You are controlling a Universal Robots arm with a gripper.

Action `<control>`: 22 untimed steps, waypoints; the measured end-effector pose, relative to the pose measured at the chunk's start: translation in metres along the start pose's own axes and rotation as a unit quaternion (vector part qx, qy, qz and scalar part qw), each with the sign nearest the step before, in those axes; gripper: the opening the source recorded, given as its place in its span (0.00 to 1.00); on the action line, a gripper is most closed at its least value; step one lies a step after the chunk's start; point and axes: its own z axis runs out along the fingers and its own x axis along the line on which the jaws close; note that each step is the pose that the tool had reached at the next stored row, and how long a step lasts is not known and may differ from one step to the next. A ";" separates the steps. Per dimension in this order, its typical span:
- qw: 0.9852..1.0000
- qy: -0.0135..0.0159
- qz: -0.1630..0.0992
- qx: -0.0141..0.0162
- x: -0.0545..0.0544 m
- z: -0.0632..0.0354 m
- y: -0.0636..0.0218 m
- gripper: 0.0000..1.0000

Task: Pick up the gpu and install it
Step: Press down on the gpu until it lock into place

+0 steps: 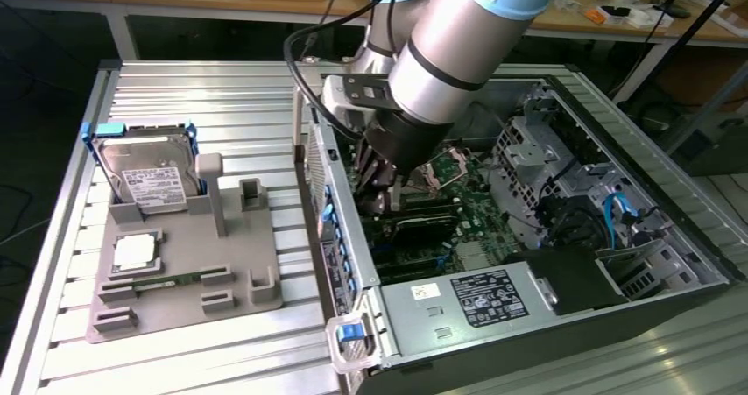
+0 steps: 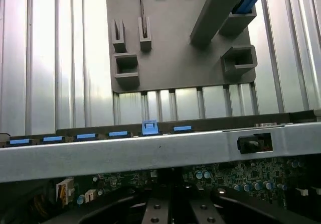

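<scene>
Beside the jaws, the computer case (image 1: 514, 307) is black with a silvery rim and blue slot clips (image 2: 86, 135). Beneath them lies a green motherboard (image 1: 474, 211). Well apart, a grey fixture tray (image 1: 175, 277) holds a silver, white-labelled hard drive (image 1: 146, 172) on the ribbed silver table (image 1: 234, 88).

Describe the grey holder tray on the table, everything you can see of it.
The grey holder tray is a flat matte slab, plastic by its look, lying on the ribbed metal table beside the open computer case, on the exterior view's left. Raised slotted blocks and upright posts stand on it. A silver hard drive with blue side rails stands tilted in its rear holders; a small silver square chip and a narrow green memory stick lie on it.
</scene>
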 end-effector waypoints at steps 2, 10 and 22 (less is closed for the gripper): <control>1.000 -0.002 0.000 -0.009 0.000 0.0001 -0.0006 0.11; 1.000 -0.003 0.003 -0.028 0.000 -0.0017 -0.0088 0.11; 0.997 -0.002 0.005 -0.073 -0.003 -0.0107 -0.0462 0.11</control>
